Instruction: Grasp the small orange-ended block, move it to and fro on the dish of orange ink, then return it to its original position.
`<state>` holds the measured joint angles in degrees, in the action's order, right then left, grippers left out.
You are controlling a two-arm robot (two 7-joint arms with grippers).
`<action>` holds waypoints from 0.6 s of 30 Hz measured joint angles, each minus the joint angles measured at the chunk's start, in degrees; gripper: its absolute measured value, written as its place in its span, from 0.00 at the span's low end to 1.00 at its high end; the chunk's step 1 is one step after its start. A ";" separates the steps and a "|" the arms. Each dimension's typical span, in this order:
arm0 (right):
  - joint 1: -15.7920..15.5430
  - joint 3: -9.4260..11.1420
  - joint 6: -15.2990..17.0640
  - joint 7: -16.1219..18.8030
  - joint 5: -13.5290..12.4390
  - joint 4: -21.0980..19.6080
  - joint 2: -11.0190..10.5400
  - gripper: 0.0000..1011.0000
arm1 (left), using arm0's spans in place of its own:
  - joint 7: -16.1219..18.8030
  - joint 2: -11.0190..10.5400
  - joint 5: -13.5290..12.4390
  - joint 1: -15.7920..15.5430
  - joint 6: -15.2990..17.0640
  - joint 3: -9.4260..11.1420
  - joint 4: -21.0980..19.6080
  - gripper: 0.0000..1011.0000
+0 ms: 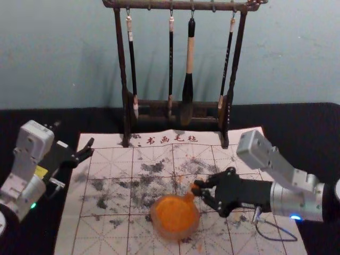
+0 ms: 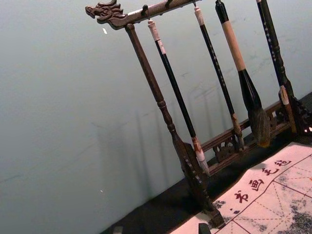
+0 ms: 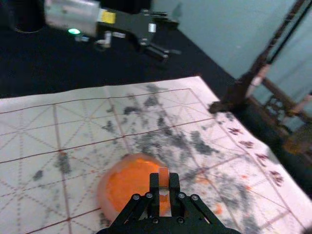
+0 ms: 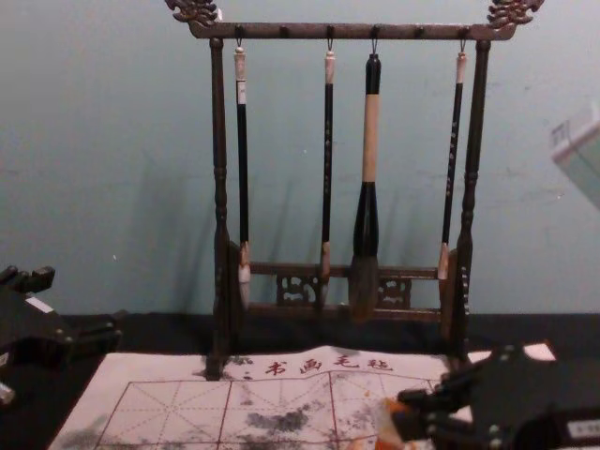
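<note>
In the head view my right gripper (image 1: 198, 192) is at the upper right edge of the round dish of orange ink (image 1: 174, 217), shut on the small orange-ended block (image 1: 194, 187). The right wrist view has my right gripper (image 3: 164, 187) with its fingers closed around the block (image 3: 164, 179); the dish (image 3: 127, 184) lies beyond and below them. Whether the block touches the dish, I cannot tell. My left gripper (image 1: 89, 150) stays parked and open at the mat's left edge; in the left wrist view the left gripper (image 2: 161, 229) has its fingertips apart.
A dark wooden rack (image 1: 175, 103) with several hanging brushes stands at the back of the ink-stained, gridded mat (image 1: 106, 164). The black table (image 1: 297, 127) extends on both sides, and a cable (image 1: 273, 238) loops below the right wrist.
</note>
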<state>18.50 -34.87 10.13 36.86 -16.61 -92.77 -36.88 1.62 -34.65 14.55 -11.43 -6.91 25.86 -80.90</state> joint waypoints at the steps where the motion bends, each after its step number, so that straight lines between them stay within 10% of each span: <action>1: -0.19 0.55 0.46 -0.84 -0.07 -0.25 -0.06 0.08 | 0.00 0.00 0.00 0.00 0.00 0.00 0.00 0.99; 18: -4.72 9.01 4.72 -7.49 -2.77 -3.90 -2.32 0.08 | 0.00 0.00 0.00 0.00 0.00 0.00 0.00 0.99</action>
<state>13.78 -25.86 14.85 29.37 -19.37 -96.66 -39.20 1.62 -34.65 14.55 -11.43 -6.91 25.86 -80.90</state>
